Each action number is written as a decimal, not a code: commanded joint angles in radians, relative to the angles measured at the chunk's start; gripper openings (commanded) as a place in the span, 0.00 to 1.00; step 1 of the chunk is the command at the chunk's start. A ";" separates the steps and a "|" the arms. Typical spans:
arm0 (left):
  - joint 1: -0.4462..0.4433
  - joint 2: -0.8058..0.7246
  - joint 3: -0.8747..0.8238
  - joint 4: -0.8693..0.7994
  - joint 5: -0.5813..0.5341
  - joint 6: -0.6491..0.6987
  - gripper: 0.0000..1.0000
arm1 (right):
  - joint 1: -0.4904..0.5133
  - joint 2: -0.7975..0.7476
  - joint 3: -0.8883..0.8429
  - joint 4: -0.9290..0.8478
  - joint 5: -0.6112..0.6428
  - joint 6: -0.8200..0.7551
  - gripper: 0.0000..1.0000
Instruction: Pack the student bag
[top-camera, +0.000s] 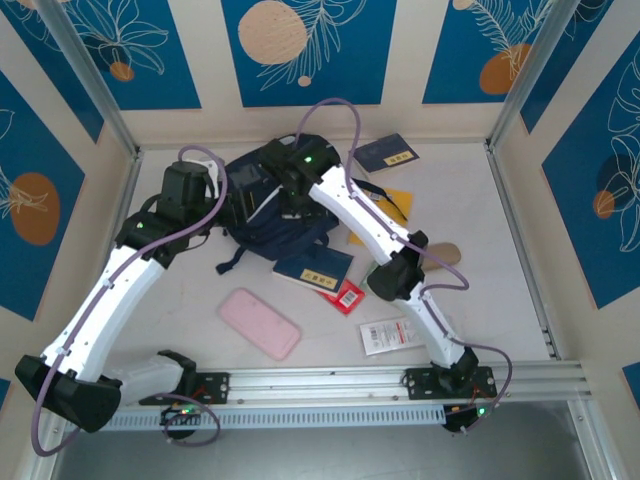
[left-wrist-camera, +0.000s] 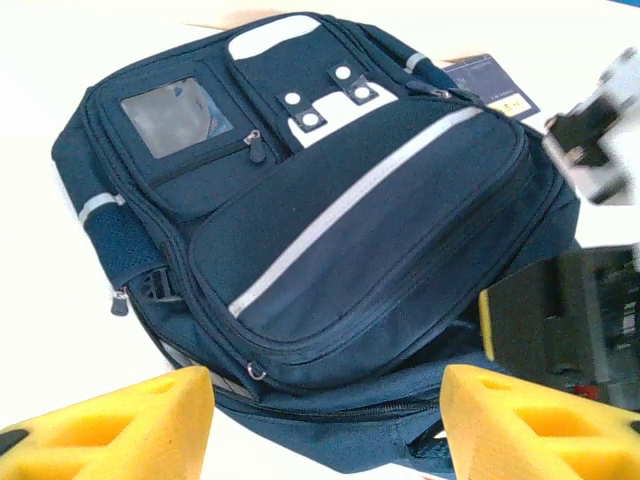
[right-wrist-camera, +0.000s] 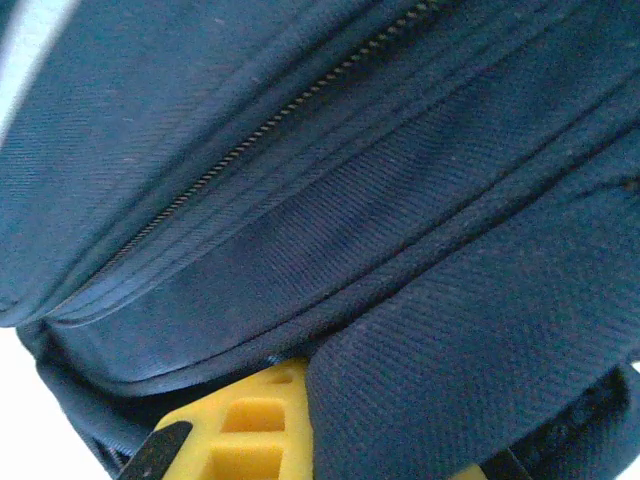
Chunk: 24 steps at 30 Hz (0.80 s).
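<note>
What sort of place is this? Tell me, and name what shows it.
Probably a robot test cell, not a classroom: blue patterned wall panels, aluminium frame posts, and a mounting rail along the table's near edge.

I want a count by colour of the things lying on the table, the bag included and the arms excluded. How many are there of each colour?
Navy: 3 (student bag, far booklet, near booklet)
Pink: 1 (flat pouch)
Yellow: 1 (flat item, partly under the right arm)
Red: 1 (small card)
White: 1 (packet)
Tan: 1 (oval item)
Green: 1 (item partly under the right arm)
Total: 9
</note>
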 joint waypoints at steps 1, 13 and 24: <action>0.012 -0.017 -0.011 0.000 0.013 0.019 0.62 | -0.040 -0.097 -0.134 -0.151 0.190 0.065 0.00; 0.009 0.019 -0.058 0.054 0.105 0.061 0.63 | -0.223 -0.636 -1.202 0.720 -0.425 -0.157 0.21; -0.152 0.423 0.212 -0.057 0.176 0.338 0.65 | -0.315 -0.808 -1.485 0.978 -0.597 -0.179 0.67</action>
